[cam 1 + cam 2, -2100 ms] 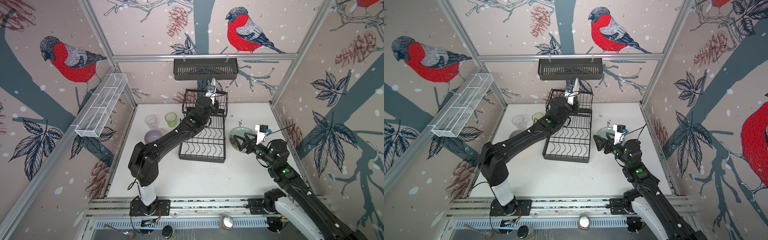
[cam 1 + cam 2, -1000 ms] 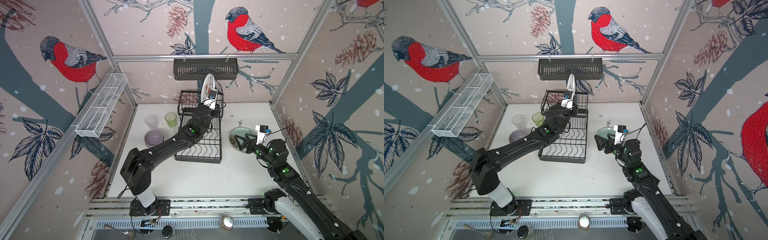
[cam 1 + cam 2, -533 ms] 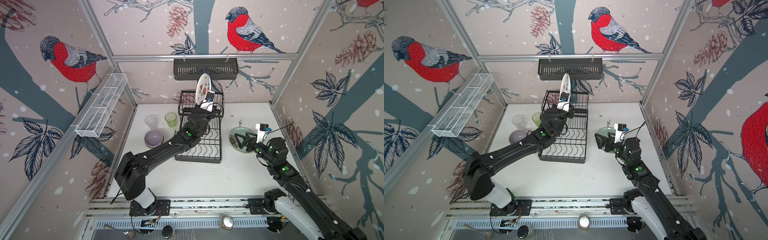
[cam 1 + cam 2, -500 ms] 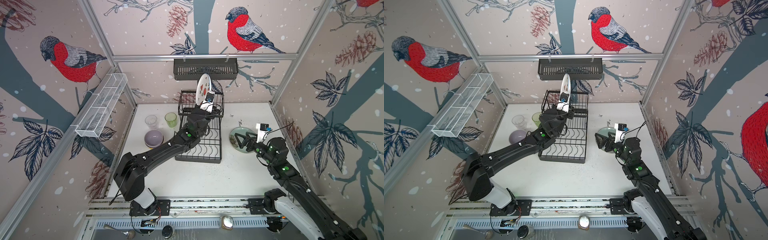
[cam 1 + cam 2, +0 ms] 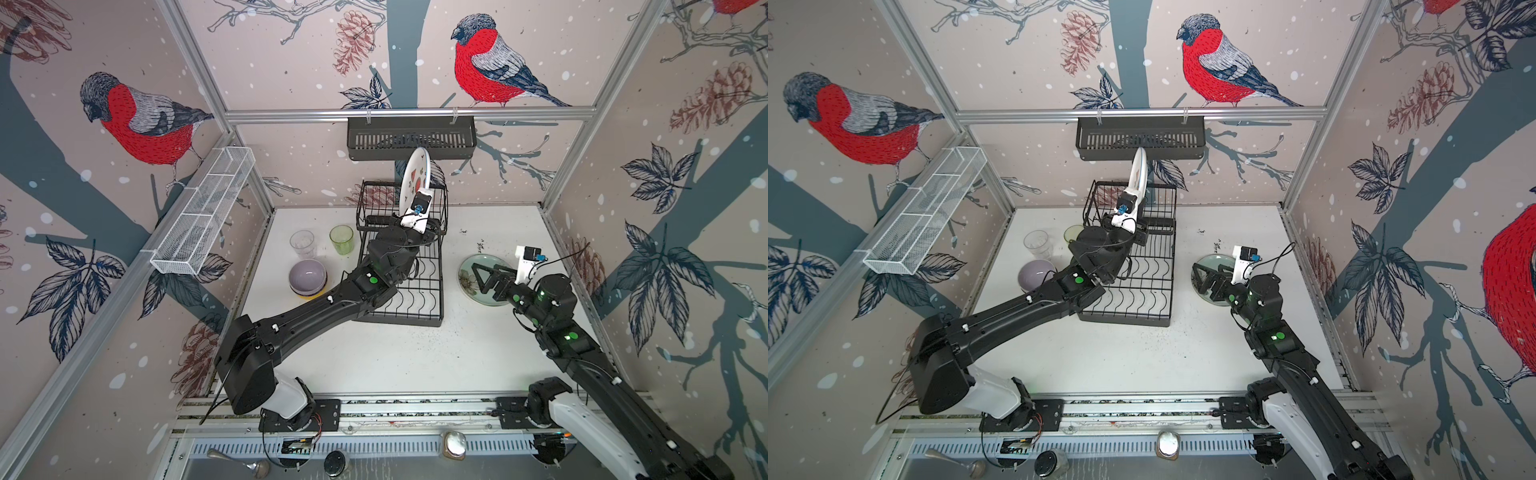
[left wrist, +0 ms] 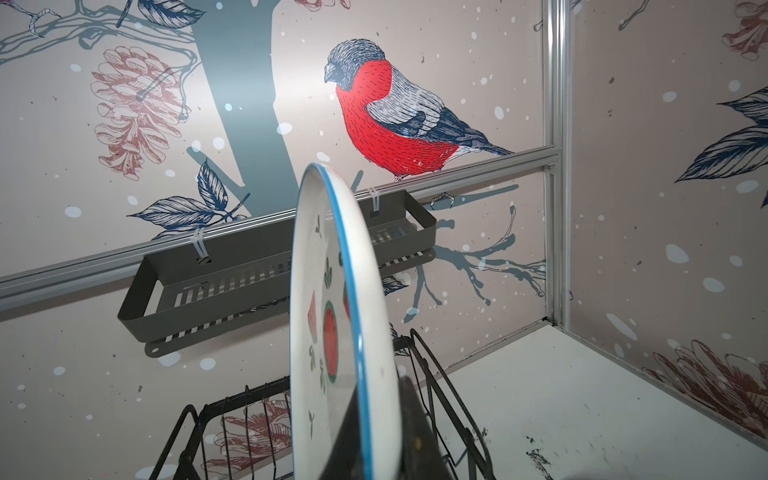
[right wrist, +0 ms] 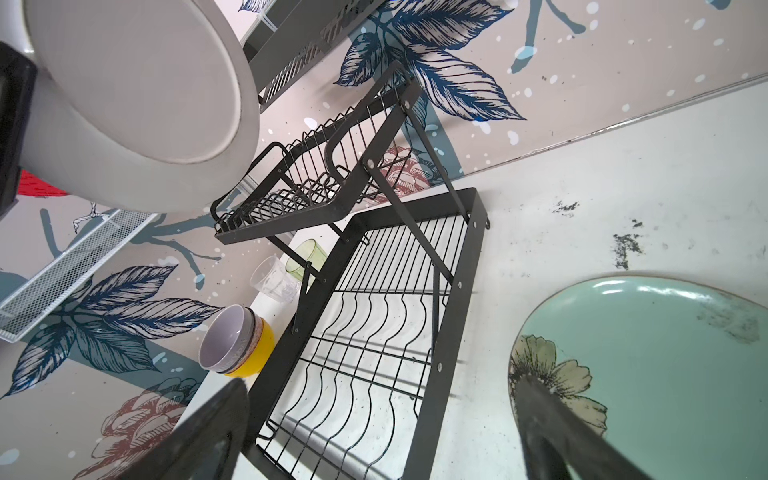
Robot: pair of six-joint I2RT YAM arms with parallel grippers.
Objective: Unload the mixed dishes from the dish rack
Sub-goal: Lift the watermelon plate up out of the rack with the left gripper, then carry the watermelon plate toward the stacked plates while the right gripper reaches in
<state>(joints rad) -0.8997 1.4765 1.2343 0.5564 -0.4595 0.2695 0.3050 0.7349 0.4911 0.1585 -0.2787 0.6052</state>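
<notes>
Moved since two seconds ago: left arm (image 5: 316, 307) has drawn back and up. The watermelon-print plate (image 5: 415, 174), then hidden low at the upper tier of the dish rack (image 5: 415, 321), now stands high above it; right arm (image 5: 573, 345) is in the same place.
Surface (image 5: 374, 361): white, speckled with dark crumbs; both arms reach in from its near edge.
Dish rack: black wire, two tiers; mid-surface toward the back wall; curved prongs on the lower tier show in both top views.
Left tool (image 6: 380, 440): pressed onto the watermelon-print plate's lower rim, one finger on each face; reaches over the rack.
Right tool (image 5: 486, 280): spread wide; hangs over the mint plate (image 5: 467, 270), right of the rack; whether a finger touches that plate I cannot tell.
Watermelon-print plate: on edge, nearly upright, blue rim; held in the air above the upper tier, apart from its wires; in both top views it overlaps the black slotted basket (image 5: 411, 137) on the back wall.
Mint plate: flat on the surface, apart from the rack; pale flower printed near its edge.
Bowls: nested stack left of the rack — lilac bowl (image 5: 307, 274) on top, pink-patterned bowl (image 7: 257, 329) in the middle, yellow bowl (image 7: 262, 353) at the bottom.
Glasses: upright, side by side beyond the bowls; green glass (image 5: 341, 240) just beside the rack, clear ribbed glass (image 5: 302, 244) to its left.
</notes>
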